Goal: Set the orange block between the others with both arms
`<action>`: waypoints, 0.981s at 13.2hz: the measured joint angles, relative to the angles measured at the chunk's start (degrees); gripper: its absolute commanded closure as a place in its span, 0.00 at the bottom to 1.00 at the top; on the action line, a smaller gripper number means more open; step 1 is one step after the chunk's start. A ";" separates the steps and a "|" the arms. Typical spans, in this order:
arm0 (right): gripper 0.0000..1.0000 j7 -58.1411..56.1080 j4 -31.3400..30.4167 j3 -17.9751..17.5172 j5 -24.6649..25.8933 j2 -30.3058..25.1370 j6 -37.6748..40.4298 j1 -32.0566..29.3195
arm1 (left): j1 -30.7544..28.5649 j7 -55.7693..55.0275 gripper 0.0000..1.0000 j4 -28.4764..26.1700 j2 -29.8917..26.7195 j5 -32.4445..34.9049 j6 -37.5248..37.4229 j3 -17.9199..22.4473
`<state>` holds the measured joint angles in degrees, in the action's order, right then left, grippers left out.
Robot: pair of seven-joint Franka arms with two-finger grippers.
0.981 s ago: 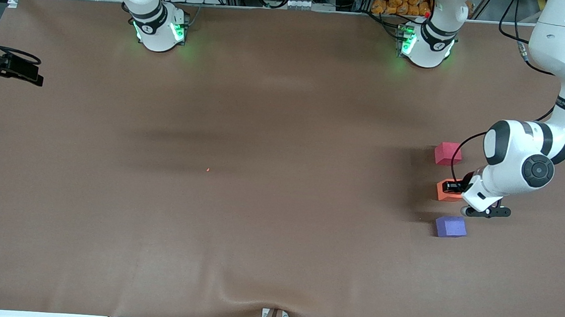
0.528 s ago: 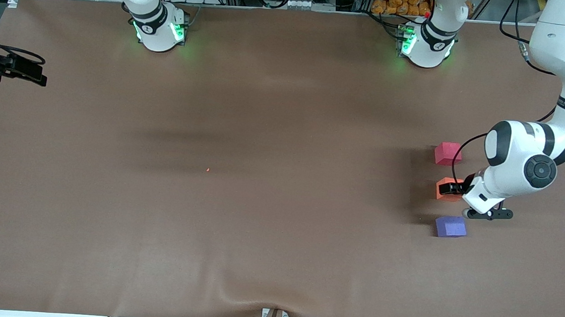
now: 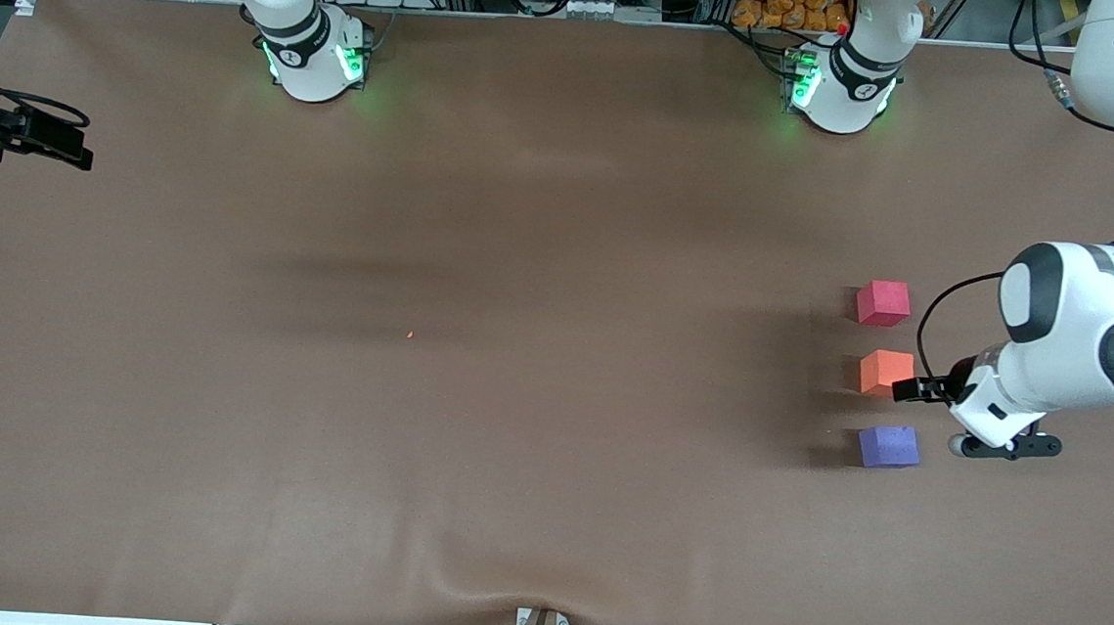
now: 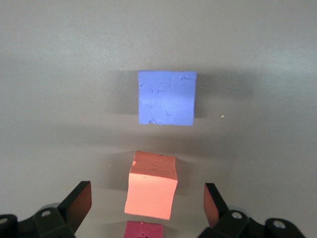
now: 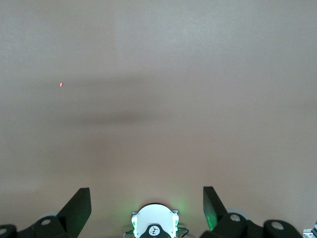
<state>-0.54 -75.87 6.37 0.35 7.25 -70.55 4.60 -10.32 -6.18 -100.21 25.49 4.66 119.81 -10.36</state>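
A wide table covered with a matte brown sheet carries three small foam-like cubes, all resting directly on it toward the left arm's end. The pinkish-red cube lies farthest from the front camera, the orange cube sits between the other two without touching either, and the purple cube lies nearest the camera, so the three form a short, evenly spaced row. A tiny orange speck lies on the brown sheet near the table's middle, well apart from the cubes.
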 measured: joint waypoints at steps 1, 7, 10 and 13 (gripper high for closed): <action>0.00 0.00 0.00 0.00 0.00 0.00 0.00 0.00 | 0.01 -0.01 0.00 1.13 -0.18 -0.15 -1.59 -0.35; 0.00 0.00 0.00 -0.02 -0.56 0.00 -1.66 0.01 | 0.04 -0.05 0.00 7.95 -5.42 -0.22 -14.65 -1.81; 0.00 0.00 0.13 0.09 -0.67 -0.03 -1.76 -0.01 | 0.02 -0.05 0.00 10.10 -9.99 -0.24 -20.04 -2.09; 0.00 0.00 0.20 0.39 -0.67 -0.04 -1.76 -0.13 | 0.06 -0.72 0.00 10.33 -14.38 -0.25 -22.93 -3.15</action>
<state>-0.54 -75.68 6.75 -0.32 7.22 -72.32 4.46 -10.26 -6.90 -89.88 11.11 4.40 96.88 -13.51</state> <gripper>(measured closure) 0.000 0.000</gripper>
